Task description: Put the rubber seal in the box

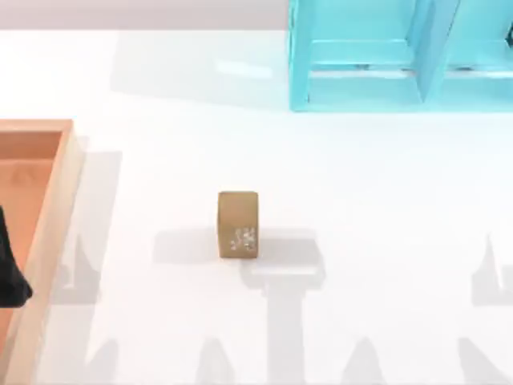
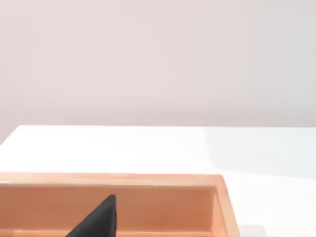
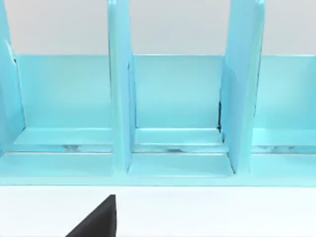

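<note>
The seal (image 1: 238, 224) is stood upright on the table right of the box (image 1: 56, 233), well apart from it, nearer the left gripper (image 1: 11, 269) seen over the box, whose finger state cannot be told.
</note>
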You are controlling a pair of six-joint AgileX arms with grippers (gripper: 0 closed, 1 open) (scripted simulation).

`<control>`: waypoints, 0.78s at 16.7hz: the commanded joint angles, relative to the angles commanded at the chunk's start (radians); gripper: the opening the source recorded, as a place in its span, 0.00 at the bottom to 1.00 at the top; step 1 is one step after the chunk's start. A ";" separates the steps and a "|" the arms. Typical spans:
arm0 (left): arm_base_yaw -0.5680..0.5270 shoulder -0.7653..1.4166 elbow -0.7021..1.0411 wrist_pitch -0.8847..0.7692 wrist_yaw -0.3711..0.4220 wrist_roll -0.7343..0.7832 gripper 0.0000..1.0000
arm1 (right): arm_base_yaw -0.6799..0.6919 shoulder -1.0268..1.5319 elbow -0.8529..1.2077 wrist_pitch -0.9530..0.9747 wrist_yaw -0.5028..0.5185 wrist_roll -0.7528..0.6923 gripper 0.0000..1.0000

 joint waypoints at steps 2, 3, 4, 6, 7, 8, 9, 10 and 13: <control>0.000 0.000 0.000 0.000 0.000 0.000 1.00 | 0.000 0.000 0.000 0.000 0.000 0.000 1.00; 0.000 0.010 0.009 -0.007 -0.002 -0.006 1.00 | 0.000 0.000 0.000 0.000 0.000 0.000 1.00; 0.001 0.029 0.028 -0.021 -0.005 -0.018 1.00 | 0.000 0.000 0.000 0.000 0.000 0.000 1.00; 0.000 0.100 0.096 -0.071 -0.016 -0.058 1.00 | 0.000 0.000 0.000 0.000 0.000 0.000 1.00; -0.002 0.151 0.144 -0.105 -0.024 -0.085 1.00 | 0.000 0.000 0.000 0.000 0.000 0.000 1.00; -0.004 0.213 0.201 -0.146 -0.032 -0.115 1.00 | 0.000 0.000 0.000 0.000 0.000 0.000 1.00; -0.008 0.287 0.265 -0.192 -0.041 -0.148 1.00 | 0.000 0.000 0.000 0.000 0.000 0.000 1.00; -0.014 0.370 0.334 -0.242 -0.050 -0.183 1.00 | 0.000 0.000 0.000 0.000 0.000 0.000 1.00; -0.046 0.674 0.567 -0.415 -0.075 -0.291 1.00 | 0.000 0.000 0.000 0.000 0.000 0.000 1.00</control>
